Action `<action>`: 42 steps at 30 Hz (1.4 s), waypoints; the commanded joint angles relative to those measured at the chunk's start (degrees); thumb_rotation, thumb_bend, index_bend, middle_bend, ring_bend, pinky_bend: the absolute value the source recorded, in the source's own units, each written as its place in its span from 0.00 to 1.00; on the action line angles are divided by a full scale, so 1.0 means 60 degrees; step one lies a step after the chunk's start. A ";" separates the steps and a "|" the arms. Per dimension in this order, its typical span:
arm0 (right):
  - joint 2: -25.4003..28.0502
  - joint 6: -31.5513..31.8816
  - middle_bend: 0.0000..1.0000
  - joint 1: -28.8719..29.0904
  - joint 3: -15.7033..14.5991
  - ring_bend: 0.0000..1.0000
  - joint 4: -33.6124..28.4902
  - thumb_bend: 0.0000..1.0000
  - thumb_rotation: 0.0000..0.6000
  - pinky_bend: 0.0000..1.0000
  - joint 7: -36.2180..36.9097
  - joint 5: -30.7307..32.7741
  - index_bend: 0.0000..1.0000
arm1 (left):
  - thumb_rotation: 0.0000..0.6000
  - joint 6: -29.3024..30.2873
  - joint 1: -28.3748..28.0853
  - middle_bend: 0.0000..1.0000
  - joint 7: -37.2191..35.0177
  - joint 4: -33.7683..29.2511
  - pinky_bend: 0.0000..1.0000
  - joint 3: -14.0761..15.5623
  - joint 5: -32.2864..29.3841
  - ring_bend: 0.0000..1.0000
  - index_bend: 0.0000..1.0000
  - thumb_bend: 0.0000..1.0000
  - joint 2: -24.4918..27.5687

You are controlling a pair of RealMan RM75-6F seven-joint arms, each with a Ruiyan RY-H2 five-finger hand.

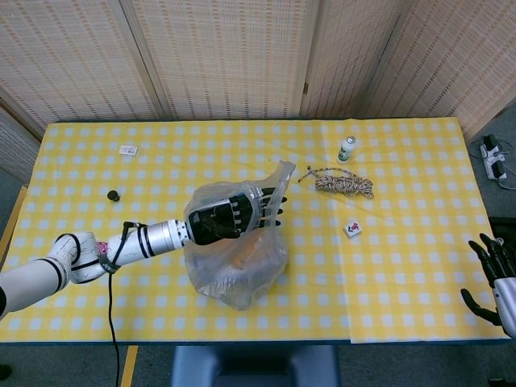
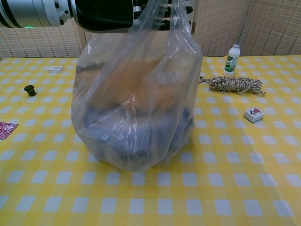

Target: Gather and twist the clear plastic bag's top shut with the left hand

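Note:
The clear plastic bag (image 1: pixel 234 262) (image 2: pixel 136 99) stands upright near the table's middle, with orange and dark blue things inside. Its top (image 1: pixel 278 173) is loose and rises in an uneven peak. My left hand (image 1: pixel 230 218) (image 2: pixel 113 12) reaches flat through the bag's loose top, fingers spread and pointing right, against the plastic but gripping nothing. In the chest view only its underside shows at the top edge. My right hand (image 1: pixel 493 278) hangs open past the table's right front corner, far from the bag.
A coiled rope (image 1: pixel 343 184) (image 2: pixel 233 84), a small white bottle (image 1: pixel 347 149) (image 2: pixel 231 60) and a white tile (image 1: pixel 352 230) (image 2: pixel 254 114) lie right of the bag. A small black cap (image 1: pixel 114 195) (image 2: pixel 30 90) and a white card (image 1: pixel 128 149) lie on the left.

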 commanded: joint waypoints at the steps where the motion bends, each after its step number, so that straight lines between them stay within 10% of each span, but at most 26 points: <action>1: 0.0005 0.0026 0.00 -0.0009 0.0017 0.00 0.0005 0.37 1.00 0.00 0.0022 0.0017 0.00 | 1.00 -0.0146 -0.0125 0.00 0.0035 -0.0083 0.09 -0.0101 -0.0151 0.00 0.00 0.11 -0.0043; 23: 0.0108 0.0003 0.00 -0.0018 -0.0015 0.00 0.0072 0.37 1.00 0.00 0.0394 -0.0017 0.00 | 1.00 -0.0929 -0.1150 0.00 0.0073 -0.0115 0.22 -0.0202 -0.0068 0.02 0.00 0.12 -0.0528; 42: 0.0181 0.0150 0.00 -0.0094 -0.0024 0.00 0.0126 0.37 1.00 0.00 0.0670 -0.0069 0.00 | 1.00 -0.1965 -0.1493 0.42 0.2097 -0.1551 0.61 -0.0502 -0.0842 0.36 0.22 0.12 -0.0076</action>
